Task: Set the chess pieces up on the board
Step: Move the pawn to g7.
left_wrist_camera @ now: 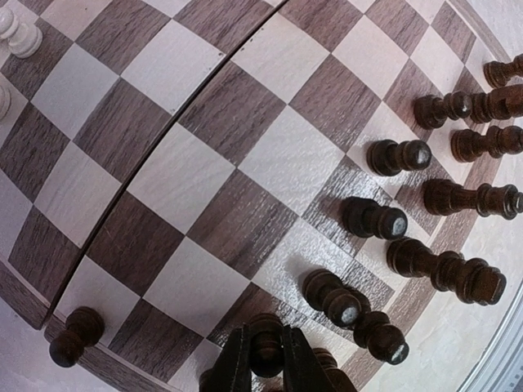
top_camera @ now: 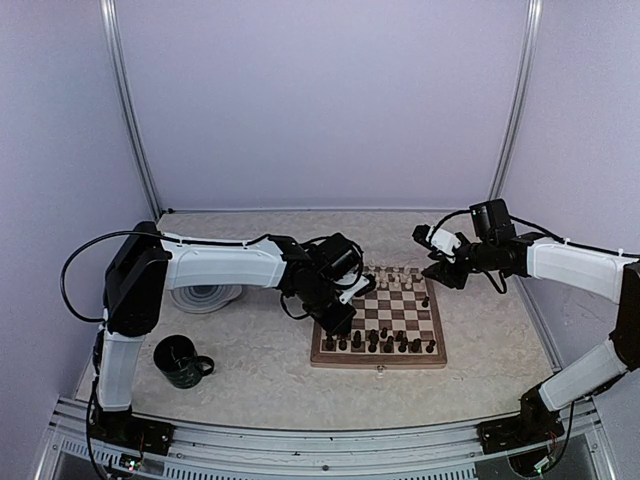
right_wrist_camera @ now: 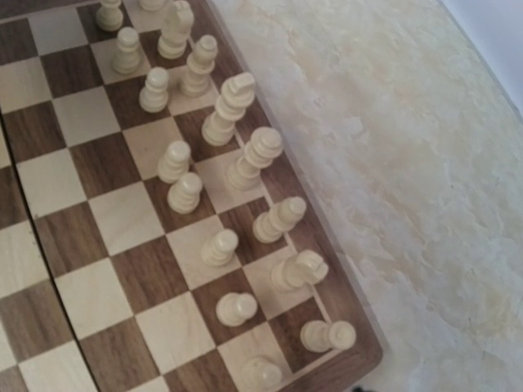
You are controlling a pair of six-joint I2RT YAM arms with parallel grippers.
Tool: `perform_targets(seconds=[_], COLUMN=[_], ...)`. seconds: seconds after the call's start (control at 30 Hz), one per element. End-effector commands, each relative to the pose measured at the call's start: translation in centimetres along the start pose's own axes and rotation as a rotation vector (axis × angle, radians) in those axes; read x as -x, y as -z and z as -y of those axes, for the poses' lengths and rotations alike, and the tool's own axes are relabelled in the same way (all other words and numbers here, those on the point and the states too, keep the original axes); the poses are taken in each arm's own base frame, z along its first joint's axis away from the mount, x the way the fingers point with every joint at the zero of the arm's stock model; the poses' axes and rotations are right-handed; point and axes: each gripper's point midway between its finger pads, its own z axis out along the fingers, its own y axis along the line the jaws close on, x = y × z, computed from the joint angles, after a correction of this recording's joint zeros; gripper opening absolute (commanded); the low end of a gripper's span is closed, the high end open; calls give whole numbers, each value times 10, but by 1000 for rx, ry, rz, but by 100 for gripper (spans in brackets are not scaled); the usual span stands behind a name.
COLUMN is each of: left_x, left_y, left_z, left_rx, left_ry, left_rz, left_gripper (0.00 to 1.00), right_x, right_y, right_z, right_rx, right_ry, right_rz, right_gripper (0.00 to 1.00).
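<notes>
While the left gripper [left_wrist_camera: 266, 369] is pinching a dark pawn-like piece [left_wrist_camera: 265, 336] by its head, jaws closed tight on it, the piece is sitting low over the near-left corner of the board [top_camera: 380, 361]. Whether its base is touching the wood cannot be told.

The main risk is coming from crowding. Neighbouring dark pieces [left_wrist_camera: 335, 298] are standing just beside the held one, and fingers spreading wide or lifting off at a slant are likely to be knocking one over. These pieces are looking like turned wood, narrow-waisted on small round bases, so a light nudge is probably enough to topple or roll them. A grip on a rounded head is also inviting a slip or tilt at release. A lone dark piece [left_wrist_camera: 73, 335] is standing at the very rim, where a brush from the arm is risking a fall off the board.

A hinge seam [left_wrist_camera: 163, 139] is running across the board's middle, a possible catch for any piece dragged over it. The checks are showing matte grain, dark brown and pale cream.

The right gripper [top_camera: 443, 268] is hovering off the far-right corner, jaws standing wide and holding nothing. Below it, the cream pieces [right_wrist_camera: 231, 110] are filling two rows along that edge. The table [top_camera: 250, 370] is showing a mottled, stone-like surface.
</notes>
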Motion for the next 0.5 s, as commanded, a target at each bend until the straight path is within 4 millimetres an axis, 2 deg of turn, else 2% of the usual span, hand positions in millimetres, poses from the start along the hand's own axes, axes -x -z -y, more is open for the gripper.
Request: perform_targets(seconds=[0.0, 0.2, 0.47], left_x=[2, 16, 51], left_y=[18, 29, 54], left_z=[7, 3, -3], left_rx=[-1, 21, 24], left_ry=[-17, -22, -29], left_rz=[11, 61, 178], left_gripper=[18, 25, 30], right_x=[1, 2, -3], right_y=[-2, -1, -4], right_z=[-3, -2, -4], right_rx=[11, 9, 14], right_ry=[-8, -9, -13], right_rz=[-2, 0, -17], right_gripper=[47, 47, 47])
